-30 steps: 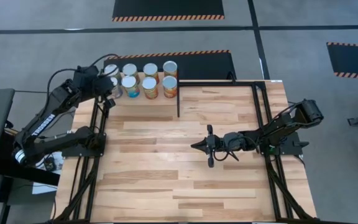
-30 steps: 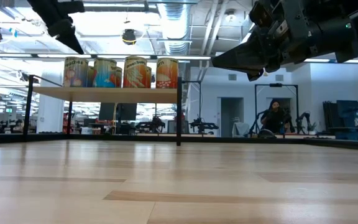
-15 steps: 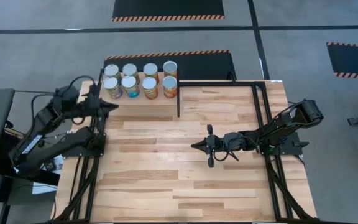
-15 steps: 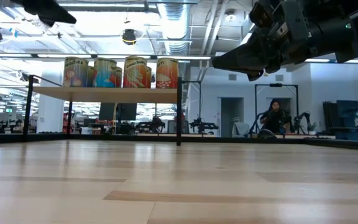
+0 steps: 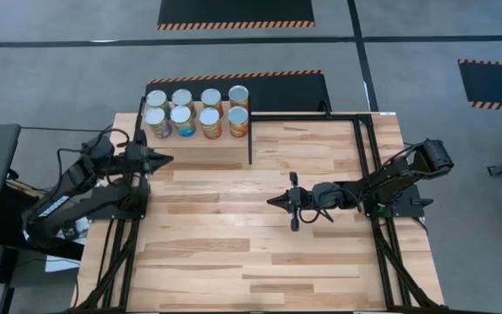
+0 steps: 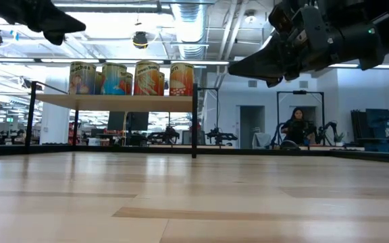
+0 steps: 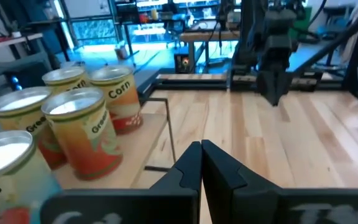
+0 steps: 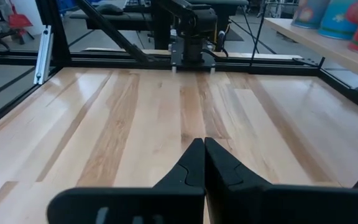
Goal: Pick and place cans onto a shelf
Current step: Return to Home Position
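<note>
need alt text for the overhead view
Eight cans stand in two rows of four on a shelf at the top left corner of a wooden table. The left claw, shut, hangs beside the shelf; the right claw, shut, points left over the table's middle.

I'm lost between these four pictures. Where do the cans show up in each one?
High view: the cans sit near the top, left of centre, in two rows of four.
Low view: cans at upper left, standing raised above the table.
Left wrist view: cans close up, on the left side.
Right wrist view: cans in the top right corner, cut off by the edge.
Shared landmark: the light-wood shelf under them.
</note>
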